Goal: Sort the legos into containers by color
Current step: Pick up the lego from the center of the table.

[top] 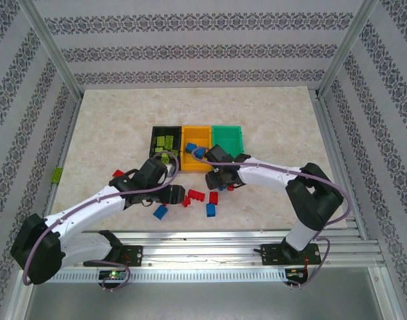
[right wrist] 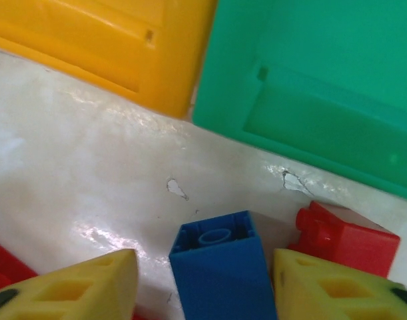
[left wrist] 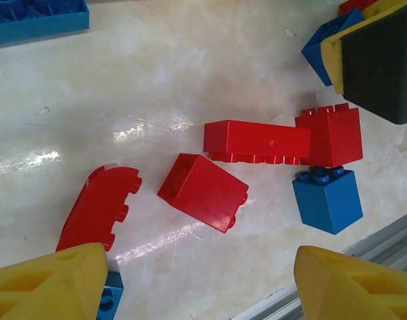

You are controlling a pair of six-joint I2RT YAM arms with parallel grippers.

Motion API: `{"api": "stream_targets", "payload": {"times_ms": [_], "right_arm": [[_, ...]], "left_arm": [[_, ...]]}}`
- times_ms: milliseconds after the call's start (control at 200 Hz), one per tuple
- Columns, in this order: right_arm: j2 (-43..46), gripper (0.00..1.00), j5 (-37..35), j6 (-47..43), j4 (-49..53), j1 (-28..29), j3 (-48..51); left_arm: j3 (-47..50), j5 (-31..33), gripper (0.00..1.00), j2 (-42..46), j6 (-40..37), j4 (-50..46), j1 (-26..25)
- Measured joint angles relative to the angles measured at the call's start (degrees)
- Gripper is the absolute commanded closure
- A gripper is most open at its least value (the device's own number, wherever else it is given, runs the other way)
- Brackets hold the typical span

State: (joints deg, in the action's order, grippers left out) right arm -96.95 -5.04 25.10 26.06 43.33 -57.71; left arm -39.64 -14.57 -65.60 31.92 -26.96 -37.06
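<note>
Blue lego (right wrist: pixel 220 267) stands between the right gripper's (right wrist: pixel 204 283) jaws, not yet clamped

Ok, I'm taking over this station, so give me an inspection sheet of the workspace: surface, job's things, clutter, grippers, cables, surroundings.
surface: pale marbled tabletop, glossy; small chips near the green bin.
job's things: black bin holding lime bricks; orange bin holding blue bricks; green bin; loose red bricks and loose blue bricks in front of them.
clutter: small green tag at the table's left edge, too small to identify.
grippers: left gripper open, red bricks ahead of it; right gripper open astride a blue brick, gap on one side.
cables: purple cable along each arm.
surroundings: patterned walls, metal frame posts.
</note>
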Motion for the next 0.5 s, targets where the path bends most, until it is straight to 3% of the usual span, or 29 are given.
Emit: {"api": "stream_targets", "payload": {"times_ms": [125,360,500], "right_arm": [[-0.55,0.5,-1.51,0.22,1.14,0.46,-0.68],[-1.92,0.65,-3.1,0.2,2.75,0.81,-2.01],[-2.34,0.67,-2.69,0.22,3.58,0.81,-3.52]], "left_arm": [[-0.55,-0.04,0.26,-0.26,-0.57,0.0,0.0],[-0.57,0.0,0.26,0.48,-1.46,-0.09,0.04],[-0.57,0.2,0.26,1.11,-1.51,-0.59,0.07]]}}
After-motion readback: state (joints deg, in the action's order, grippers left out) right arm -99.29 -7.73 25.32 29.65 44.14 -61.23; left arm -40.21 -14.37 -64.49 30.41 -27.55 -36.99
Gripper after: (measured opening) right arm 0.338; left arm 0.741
